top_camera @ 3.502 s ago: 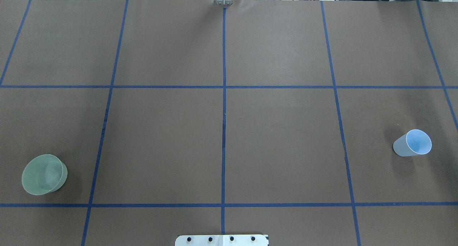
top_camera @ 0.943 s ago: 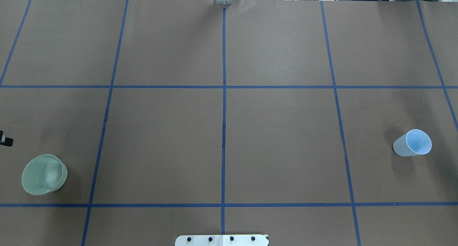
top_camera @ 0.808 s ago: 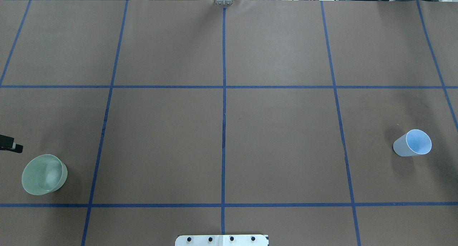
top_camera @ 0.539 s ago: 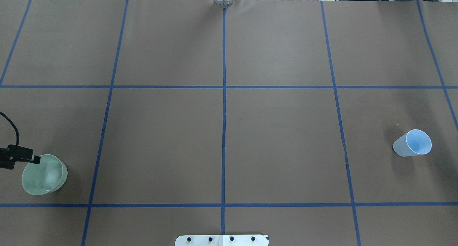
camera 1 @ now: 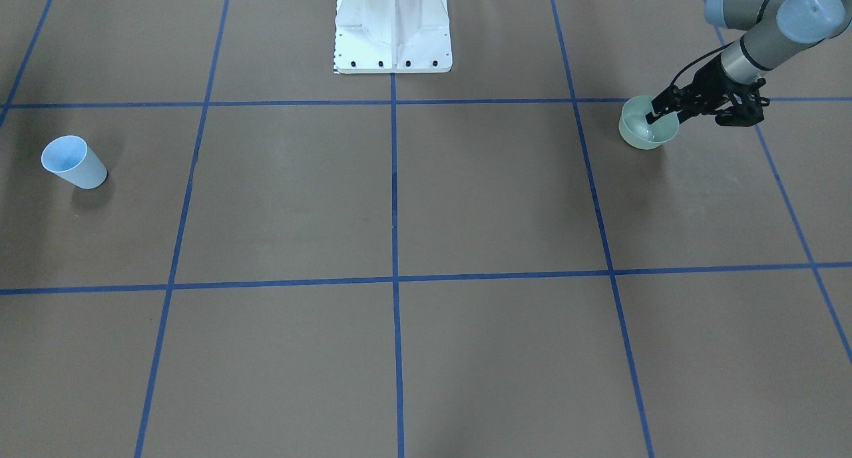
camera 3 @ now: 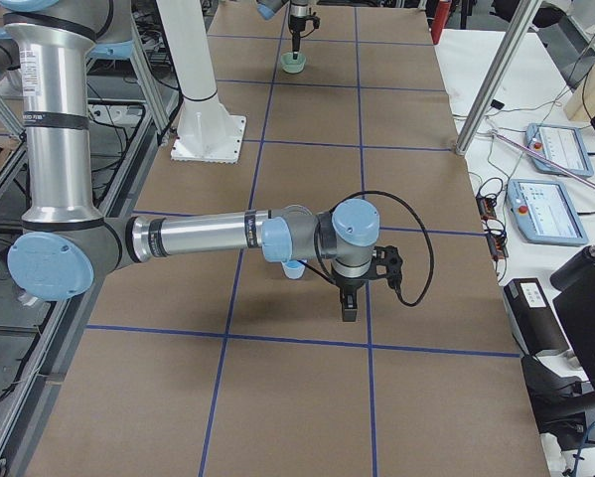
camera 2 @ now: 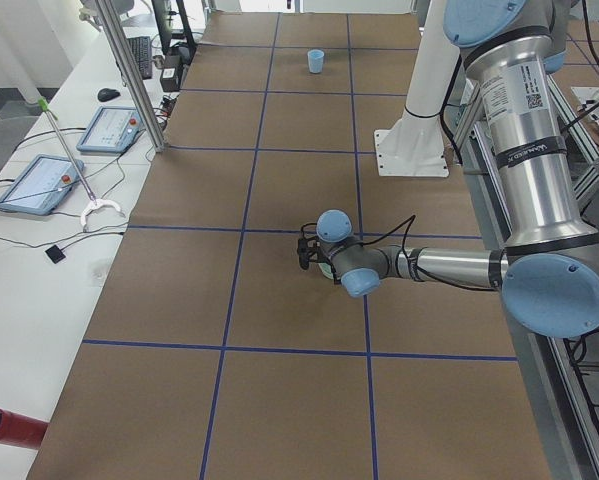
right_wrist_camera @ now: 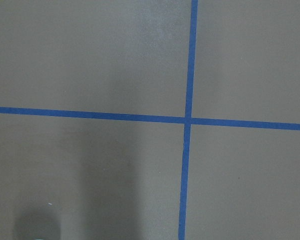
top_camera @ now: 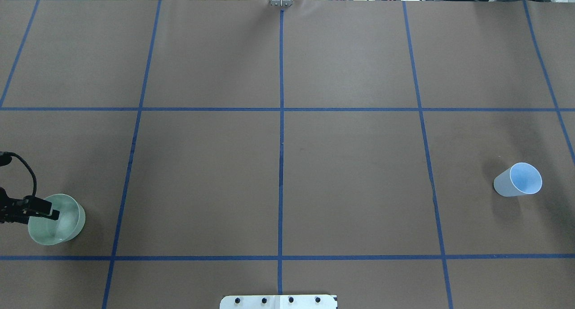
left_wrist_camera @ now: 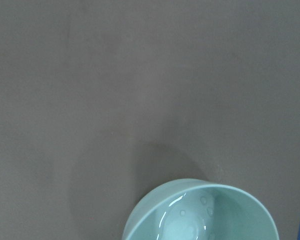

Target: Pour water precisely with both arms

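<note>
While tool (top_camera: pixel 53 211) overlaps bowl (top_camera: pixel 74 226) rim, cup (top_camera: pixel 517 182) far

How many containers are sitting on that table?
2: a green bowl on the robot's left side, with the left claw at its rim, and a blue cup on its right side. Nothing seems hidden.
</note>
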`<move>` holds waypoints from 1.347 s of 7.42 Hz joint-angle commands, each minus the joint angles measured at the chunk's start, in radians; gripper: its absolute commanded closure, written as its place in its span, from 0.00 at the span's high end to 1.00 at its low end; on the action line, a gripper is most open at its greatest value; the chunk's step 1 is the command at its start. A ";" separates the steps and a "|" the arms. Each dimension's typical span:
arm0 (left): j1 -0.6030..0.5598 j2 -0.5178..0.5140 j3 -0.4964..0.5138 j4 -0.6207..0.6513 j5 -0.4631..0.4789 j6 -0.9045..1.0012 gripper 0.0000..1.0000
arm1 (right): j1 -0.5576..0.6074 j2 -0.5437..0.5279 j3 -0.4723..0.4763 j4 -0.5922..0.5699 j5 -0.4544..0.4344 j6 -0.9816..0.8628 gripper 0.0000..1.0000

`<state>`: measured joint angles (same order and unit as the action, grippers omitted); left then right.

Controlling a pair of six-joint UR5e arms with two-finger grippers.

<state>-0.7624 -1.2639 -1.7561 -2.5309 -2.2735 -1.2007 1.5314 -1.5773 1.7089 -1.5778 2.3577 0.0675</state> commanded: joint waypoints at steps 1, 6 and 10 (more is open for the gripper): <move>0.003 0.015 0.001 0.000 0.000 0.001 0.53 | 0.001 0.000 0.000 -0.004 0.000 0.000 0.99; 0.025 0.031 0.004 0.001 0.000 0.004 0.13 | -0.001 -0.001 -0.002 -0.005 0.002 0.000 0.99; 0.025 0.028 -0.023 0.003 -0.012 0.000 0.00 | -0.001 0.000 0.000 -0.005 0.000 0.000 0.99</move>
<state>-0.7361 -1.2350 -1.7591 -2.5291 -2.2766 -1.1976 1.5315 -1.5771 1.7085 -1.5831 2.3584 0.0675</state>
